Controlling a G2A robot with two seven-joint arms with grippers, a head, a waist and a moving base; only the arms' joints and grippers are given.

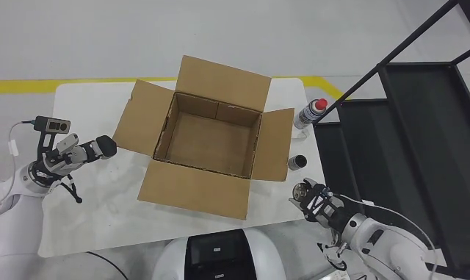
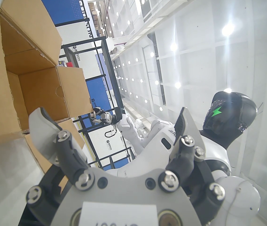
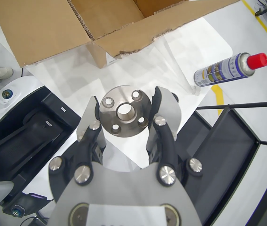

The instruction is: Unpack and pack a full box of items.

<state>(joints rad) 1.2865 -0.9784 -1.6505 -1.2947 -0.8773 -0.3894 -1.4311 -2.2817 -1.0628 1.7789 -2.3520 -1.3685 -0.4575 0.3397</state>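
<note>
1. Near right: the right gripper [image 3: 125,95] holds the flange [image 3: 114,115] at the near right corner of the table [image 1: 95,206]. One finger sits on each side of the rim, and the flange's face is turned towards the wrist. I judge the flange heavy for its size, rigid and smooth-edged, so it may slip or swing in a light pinch. The correct hold is across the full diameter, with the pads centred on the rim thickness. I would set it down, not drop it.
2. Just beyond it stands a dark cylinder [image 1: 297,162]. I cannot tell what it is.
3. Left: the left gripper [image 2: 111,118] hangs spread wide, holding nothing, beside the box's left flap.
4. Centre: the box [image 1: 194,192] is open, with all four flaps folded out.
5. Far right: the can [image 1: 312,112] stands upright. I judge it light, thin-walled and round. I would take it mid-body, below the cap.
</note>
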